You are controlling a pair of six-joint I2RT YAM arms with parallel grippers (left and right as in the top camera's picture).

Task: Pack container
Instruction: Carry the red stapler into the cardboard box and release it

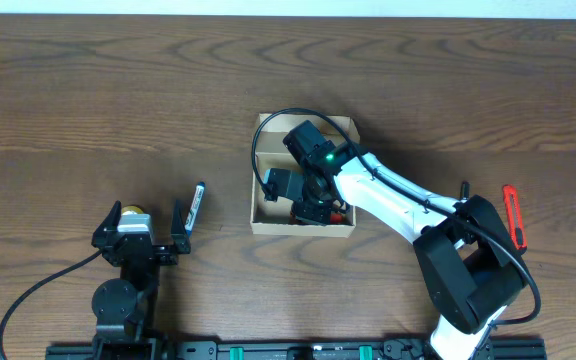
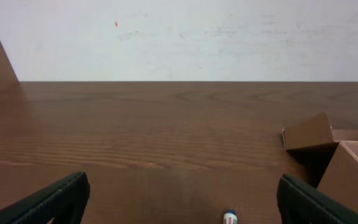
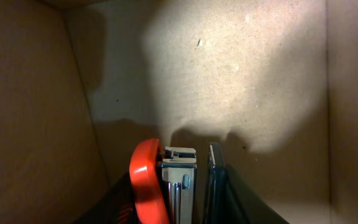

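You're at the drop-off: right fingers (image 3: 215,186) are down inside the box (image 1: 298,229) at the middle of the desk (image 1: 88,100), around the red stapler (image 3: 148,186), opening to release it; left fingers (image 2: 58,199) sit wide apart; next, confirm release and lift straight out.

surfaces as i see them

the table (image 1: 88,100) reads as dark wood, grain clear, low sheen. the container (image 3: 241,74) is matt tan cardboard, slightly fibrous inside. the stapler (image 3: 179,180) pairs a glossy orange plastic top with bare silvery metal.
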